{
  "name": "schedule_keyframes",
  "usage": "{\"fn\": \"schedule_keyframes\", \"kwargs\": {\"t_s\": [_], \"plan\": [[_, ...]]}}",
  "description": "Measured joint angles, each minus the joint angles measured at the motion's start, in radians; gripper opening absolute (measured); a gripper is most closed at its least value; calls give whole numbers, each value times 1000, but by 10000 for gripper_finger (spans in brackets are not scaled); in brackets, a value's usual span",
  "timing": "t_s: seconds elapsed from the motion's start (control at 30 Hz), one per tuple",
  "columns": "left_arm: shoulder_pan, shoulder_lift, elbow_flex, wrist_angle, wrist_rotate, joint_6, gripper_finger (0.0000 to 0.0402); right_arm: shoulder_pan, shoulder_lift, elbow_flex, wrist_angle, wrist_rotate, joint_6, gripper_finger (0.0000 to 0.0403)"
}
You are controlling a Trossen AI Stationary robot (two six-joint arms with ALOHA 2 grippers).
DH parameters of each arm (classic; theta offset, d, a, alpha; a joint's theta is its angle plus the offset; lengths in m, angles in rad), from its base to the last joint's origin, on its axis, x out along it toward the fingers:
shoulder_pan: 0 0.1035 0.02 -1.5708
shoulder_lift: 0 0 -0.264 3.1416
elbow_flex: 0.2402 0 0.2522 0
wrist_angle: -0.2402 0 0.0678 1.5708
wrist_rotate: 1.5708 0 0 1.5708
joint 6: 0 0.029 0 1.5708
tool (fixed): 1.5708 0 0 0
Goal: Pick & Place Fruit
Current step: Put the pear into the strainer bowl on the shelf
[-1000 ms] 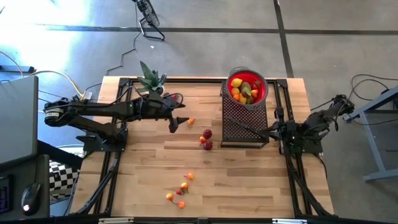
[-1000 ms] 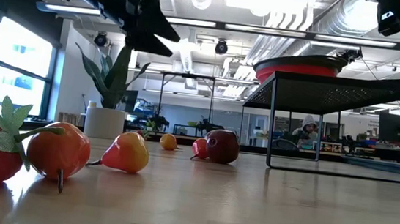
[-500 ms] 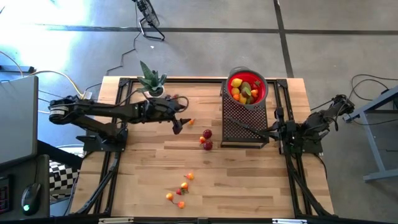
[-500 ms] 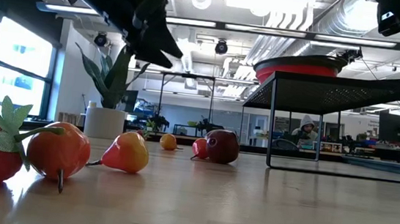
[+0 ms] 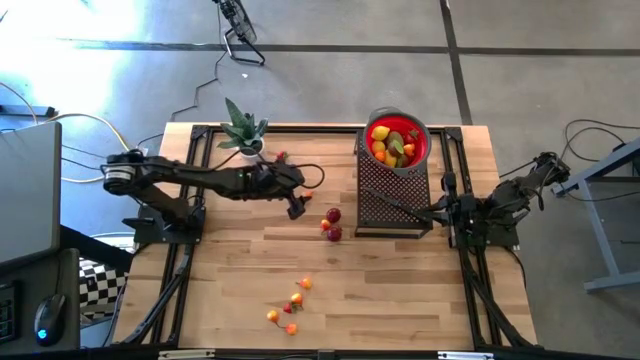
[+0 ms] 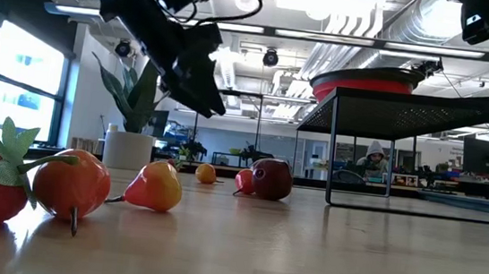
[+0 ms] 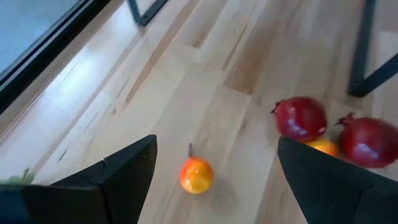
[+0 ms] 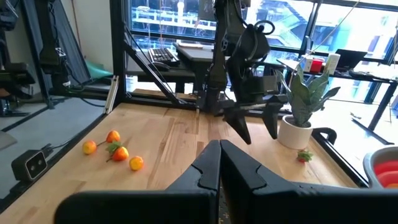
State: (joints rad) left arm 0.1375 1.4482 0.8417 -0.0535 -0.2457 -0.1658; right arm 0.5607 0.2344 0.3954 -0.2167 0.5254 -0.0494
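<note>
Fingers point(image 7: 112, 180) of the left arm stood spread above a small orange fruit point(image 7: 196, 175) on the table point(image 5: 400, 290); the right arm's were pressed together. It looked light, hard, apt to roll: pinch across its middle.

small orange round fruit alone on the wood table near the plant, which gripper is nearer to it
Left. The left gripper hovers right above the small orange round fruit, jaws open. The right gripper waits shut far off, beyond the black mesh stand.
</note>
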Motion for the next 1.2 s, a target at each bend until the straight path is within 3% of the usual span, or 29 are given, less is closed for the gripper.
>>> {"fn": "schedule_keyframes", "kwargs": {"t_s": [0.53, 0.8, 1.2], "plan": [[0, 128, -1, 41, -85, -58, 329, 0, 0, 0, -14, 0, 0, 2], [0, 143, -1, 120, -79, -94, 329, 0, 0, 0, -13, 0, -7, 2], [47, 142, 122, 17, -1, -107, 329, 0, 0, 0, -12, 29, -34, 2]]}}
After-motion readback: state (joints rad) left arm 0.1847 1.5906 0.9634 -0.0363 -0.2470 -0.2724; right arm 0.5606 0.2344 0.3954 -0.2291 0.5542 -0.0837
